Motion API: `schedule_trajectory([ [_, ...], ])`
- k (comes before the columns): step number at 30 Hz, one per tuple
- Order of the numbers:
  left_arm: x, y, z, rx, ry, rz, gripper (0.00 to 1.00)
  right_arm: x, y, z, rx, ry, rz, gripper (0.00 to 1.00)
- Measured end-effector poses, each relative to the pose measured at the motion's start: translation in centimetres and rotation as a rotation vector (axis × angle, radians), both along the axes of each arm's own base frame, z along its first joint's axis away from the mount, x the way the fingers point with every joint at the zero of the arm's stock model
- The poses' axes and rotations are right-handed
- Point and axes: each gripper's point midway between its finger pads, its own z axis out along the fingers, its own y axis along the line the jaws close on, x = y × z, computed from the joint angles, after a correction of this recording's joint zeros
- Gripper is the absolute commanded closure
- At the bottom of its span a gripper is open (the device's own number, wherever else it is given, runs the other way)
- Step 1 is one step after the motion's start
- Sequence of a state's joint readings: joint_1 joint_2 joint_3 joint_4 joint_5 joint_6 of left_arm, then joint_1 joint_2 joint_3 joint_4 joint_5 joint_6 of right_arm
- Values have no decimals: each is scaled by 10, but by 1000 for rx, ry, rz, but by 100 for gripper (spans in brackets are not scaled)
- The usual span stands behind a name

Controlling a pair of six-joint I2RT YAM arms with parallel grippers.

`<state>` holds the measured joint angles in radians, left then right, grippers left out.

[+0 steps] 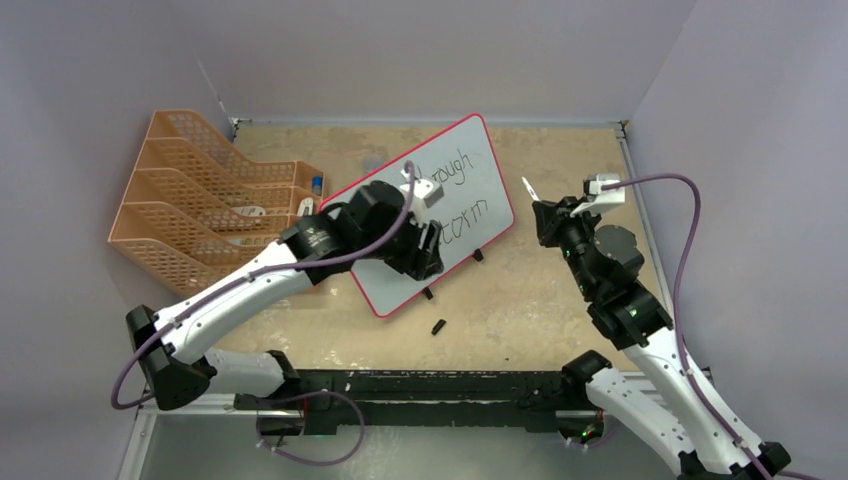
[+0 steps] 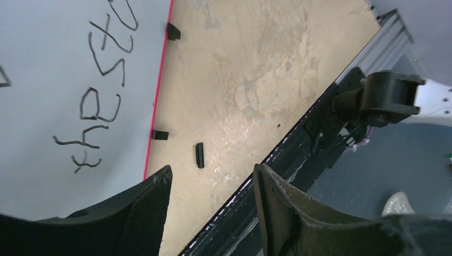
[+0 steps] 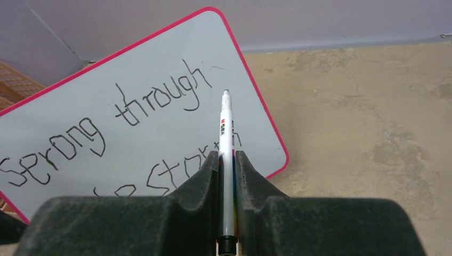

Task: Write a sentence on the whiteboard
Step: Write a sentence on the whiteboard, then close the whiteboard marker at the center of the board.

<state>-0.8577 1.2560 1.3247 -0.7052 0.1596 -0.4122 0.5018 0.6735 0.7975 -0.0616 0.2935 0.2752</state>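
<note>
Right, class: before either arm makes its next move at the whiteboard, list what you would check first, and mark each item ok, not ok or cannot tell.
1. Right tool shut on the marker: ok.
2. Marker tip off the whiteboard: ok; the top view shows it right of the board's edge.
3. The sentence readable in both lines: ok.
4. Left tool open and empty: ok.
5. Left arm clear of the writing: not ok; from above it covers part of the board.
6. Loose black piece on the table is the marker's cap: cannot tell.
</note>
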Motion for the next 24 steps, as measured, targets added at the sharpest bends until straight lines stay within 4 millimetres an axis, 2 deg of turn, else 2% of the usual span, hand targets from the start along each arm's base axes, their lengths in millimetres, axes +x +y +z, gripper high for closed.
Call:
schedule_trajectory([
  [5,-19,-27,-39,122,20,-11,57,-2,-10,-2,1,-8,-44,100],
  [10,-32,-43,-90,283,51,-5,66,-3,-18,-4,2,-15,-86,100],
  [17,-36,-45,-148,449,104,24,69,-2,-23,-9,0,-16,-113,100],
  [24,-40,-38,-188,546,149,18,69,-2,-24,-11,-1,-16,-117,100],
])
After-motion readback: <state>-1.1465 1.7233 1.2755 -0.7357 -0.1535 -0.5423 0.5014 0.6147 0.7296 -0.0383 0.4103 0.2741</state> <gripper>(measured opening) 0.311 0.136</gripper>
